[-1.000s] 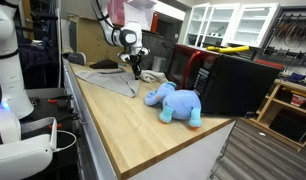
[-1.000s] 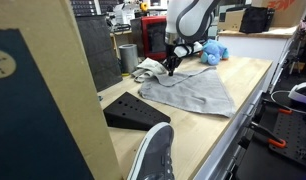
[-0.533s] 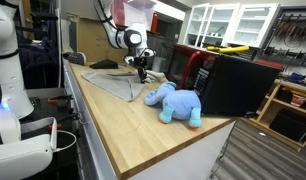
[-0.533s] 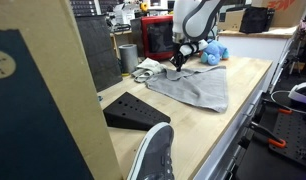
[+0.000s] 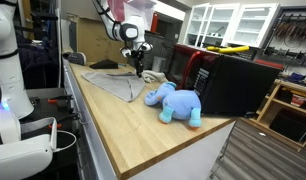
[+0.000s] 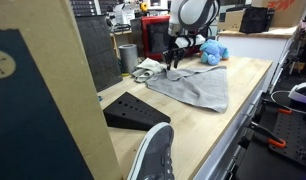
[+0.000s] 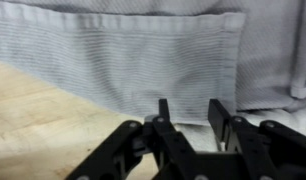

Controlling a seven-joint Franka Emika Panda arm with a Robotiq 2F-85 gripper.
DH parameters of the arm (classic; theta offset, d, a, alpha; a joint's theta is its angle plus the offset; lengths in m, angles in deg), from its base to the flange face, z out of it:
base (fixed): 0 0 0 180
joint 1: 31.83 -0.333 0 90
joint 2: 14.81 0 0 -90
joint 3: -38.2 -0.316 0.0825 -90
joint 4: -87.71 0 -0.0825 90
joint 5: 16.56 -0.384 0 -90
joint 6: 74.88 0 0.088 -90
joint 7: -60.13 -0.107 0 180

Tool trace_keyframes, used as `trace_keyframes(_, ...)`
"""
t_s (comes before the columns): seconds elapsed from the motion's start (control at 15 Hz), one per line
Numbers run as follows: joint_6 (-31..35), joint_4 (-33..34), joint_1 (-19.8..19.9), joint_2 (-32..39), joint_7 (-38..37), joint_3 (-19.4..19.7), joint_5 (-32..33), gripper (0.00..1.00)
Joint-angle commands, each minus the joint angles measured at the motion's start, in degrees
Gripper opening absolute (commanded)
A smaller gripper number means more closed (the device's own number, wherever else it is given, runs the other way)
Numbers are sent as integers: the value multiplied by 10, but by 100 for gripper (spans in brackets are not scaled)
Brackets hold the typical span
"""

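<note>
A grey cloth lies flat on the wooden table; it shows in both exterior views. My gripper hangs just above the cloth's far edge, also seen in an exterior view. In the wrist view the gripper is open and empty, its fingers apart over the ribbed grey cloth, near its folded hem. Bare wood shows beside the cloth. A blue plush elephant lies on the table just past the cloth.
A black box stands behind the plush. A crumpled pale cloth, a metal can and a red box sit at the table's far side. A black wedge and a shoe lie nearer.
The cloth's spread-out corner has been pulled in, so the cloth lies narrower. My gripper has since lifted a little off the cloth and stands open.
</note>
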Motion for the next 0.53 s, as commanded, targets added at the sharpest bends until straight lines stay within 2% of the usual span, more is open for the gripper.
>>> trace_keyframes(0.0, -15, -19, 9, -45, 30, -37, -43, 78)
trace_keyframes(0.2, -23, -20, 3, -44, 35, -58, -55, 100)
trace_keyframes(0.47, -40, -27, 2, -41, 50, -92, -91, 100)
